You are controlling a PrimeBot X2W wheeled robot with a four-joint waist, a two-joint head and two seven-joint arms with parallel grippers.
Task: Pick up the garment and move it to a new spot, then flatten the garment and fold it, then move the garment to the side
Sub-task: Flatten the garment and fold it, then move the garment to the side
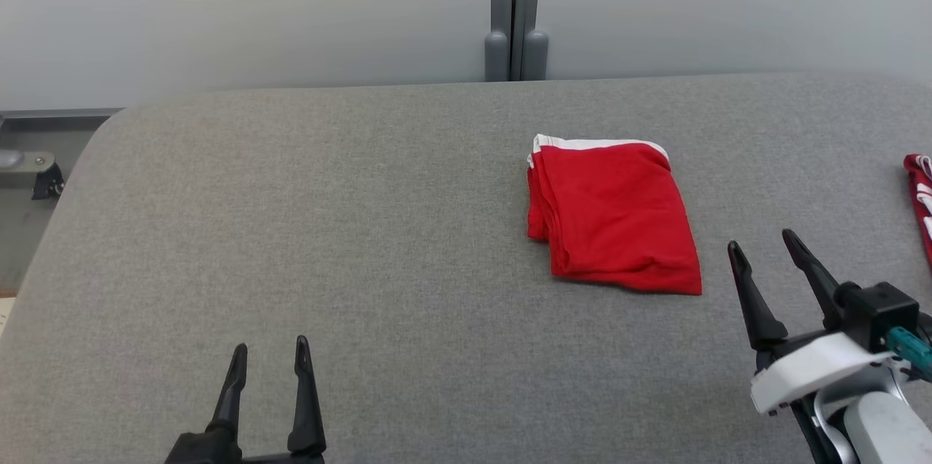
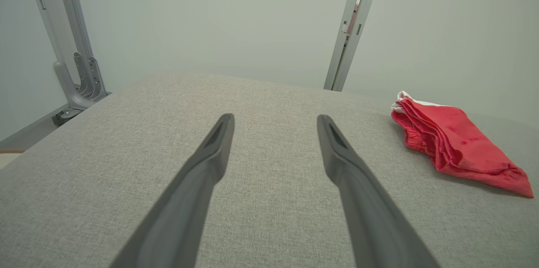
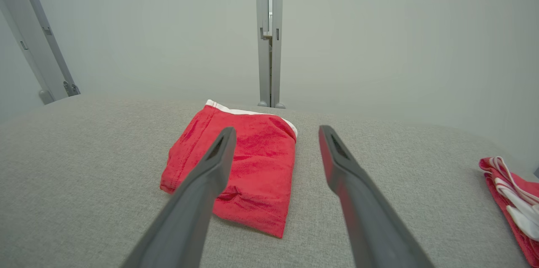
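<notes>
Shifting the folded garment [image 1: 615, 220] aside neatly means pinching all its layers, since the right gripper [image 1: 761, 240] beside it and left gripper [image 1: 271, 344] both gape empty.

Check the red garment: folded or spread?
Folded. The red garment lies as a compact rectangle, with stacked layer edges showing along its left side.

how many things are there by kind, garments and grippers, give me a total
Garments: 2 (folded red garment; red and white garment at the head view's right edge)
Grippers: 2 (left gripper; right gripper; both open, holding nothing)
Total: 4
</notes>
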